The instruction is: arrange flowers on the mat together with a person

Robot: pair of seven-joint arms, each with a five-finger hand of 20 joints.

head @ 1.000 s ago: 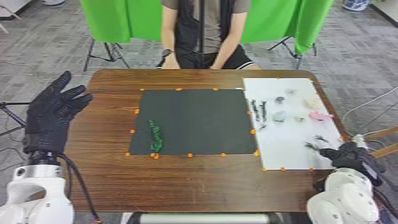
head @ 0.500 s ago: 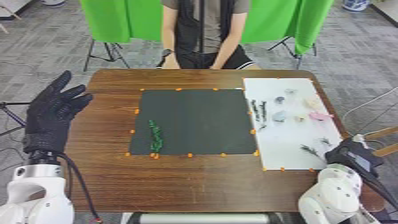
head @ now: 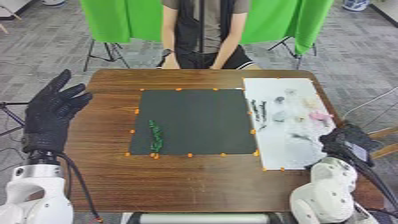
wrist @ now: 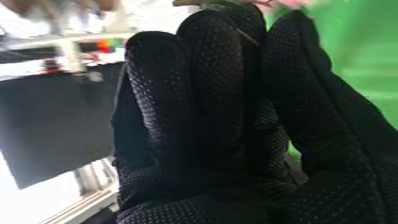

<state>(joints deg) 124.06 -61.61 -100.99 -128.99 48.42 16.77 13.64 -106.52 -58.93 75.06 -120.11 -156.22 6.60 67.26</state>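
Note:
My right hand point(head: 345, 141) is over the right edge of the white mat point(head: 282, 157), its fingers and thumb closed on a dark green sprig point(head: 300, 136) that sticks out over the mat. In the right wrist view the glove point(wrist: 209, 110) has greenery point(wrist: 234, 7) at its fingertips, with something pink point(wrist: 286, 4) past them. A pink flower point(head: 320, 116) and small pale flowers point(head: 280, 116) lie on the white mat beside thin dark stems point(head: 258, 111). One green stem point(head: 155, 136) lies on the black mat point(head: 200, 120). My left hand point(head: 51, 117) is raised, open, left of the table.
Orange markers point(head: 189, 155) line the mats on the brown table point(head: 195, 185). Across the table a person sits in front of a green curtain point(head: 129, 20). A wooden chair part point(head: 384, 134) stands by the table's right side.
My right hand has moved away from the near edge, up along the white mat's right side, and the dark sprig has shifted with it. My left hand has stayed still.

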